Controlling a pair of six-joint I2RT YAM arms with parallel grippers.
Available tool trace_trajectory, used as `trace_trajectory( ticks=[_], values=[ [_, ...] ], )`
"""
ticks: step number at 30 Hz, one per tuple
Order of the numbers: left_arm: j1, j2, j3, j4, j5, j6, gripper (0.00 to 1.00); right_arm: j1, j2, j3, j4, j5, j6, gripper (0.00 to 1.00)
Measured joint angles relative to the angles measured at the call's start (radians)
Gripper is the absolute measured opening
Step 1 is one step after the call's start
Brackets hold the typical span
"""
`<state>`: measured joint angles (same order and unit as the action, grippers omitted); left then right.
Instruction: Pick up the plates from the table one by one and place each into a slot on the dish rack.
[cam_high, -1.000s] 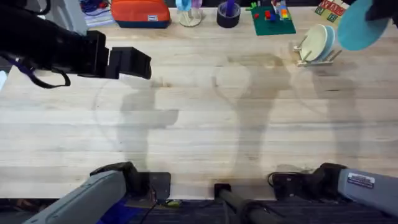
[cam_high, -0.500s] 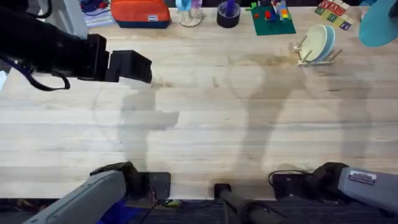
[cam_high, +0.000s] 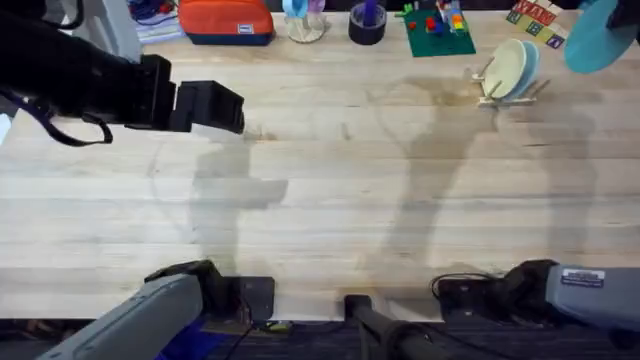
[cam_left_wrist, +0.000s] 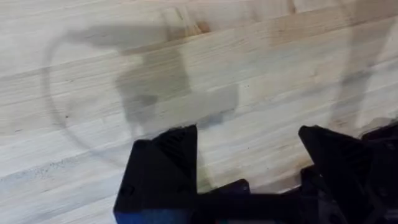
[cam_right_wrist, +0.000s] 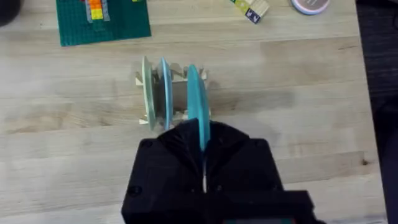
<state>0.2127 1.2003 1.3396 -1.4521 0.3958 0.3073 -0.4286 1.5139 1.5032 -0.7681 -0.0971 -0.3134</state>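
Your right gripper (cam_right_wrist: 203, 155) pinches a sky-blue plate (cam_right_wrist: 198, 106) on edge, above the dish rack (cam_right_wrist: 180, 93).

Rack sits at the table's (cam_high: 400, 200) far right, just beside the green brick baseplate (cam_high: 437, 35); two plates (one pale, one blue) (cam_right_wrist: 155, 90) stand upright in its slots; your left gripper (cam_left_wrist: 249, 155) hangs over bare wood at far left, fingers parted, empty; the orange pouch (cam_high: 226, 20) carries a label, unreadable.
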Motion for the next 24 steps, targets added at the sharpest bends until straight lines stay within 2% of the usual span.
trace_trajectory(
  ticks=[11,24],
  values=[
    [0.000,0.000,0.000,0.000,0.000,0.000,0.994,0.000,0.075,0.000,0.031,0.000,0.003,0.030],
    [0.000,0.000,0.000,0.000,0.000,0.000,0.994,0.008,0.092,-0.001,0.073,0.000,0.003,0.030]
  ],
)
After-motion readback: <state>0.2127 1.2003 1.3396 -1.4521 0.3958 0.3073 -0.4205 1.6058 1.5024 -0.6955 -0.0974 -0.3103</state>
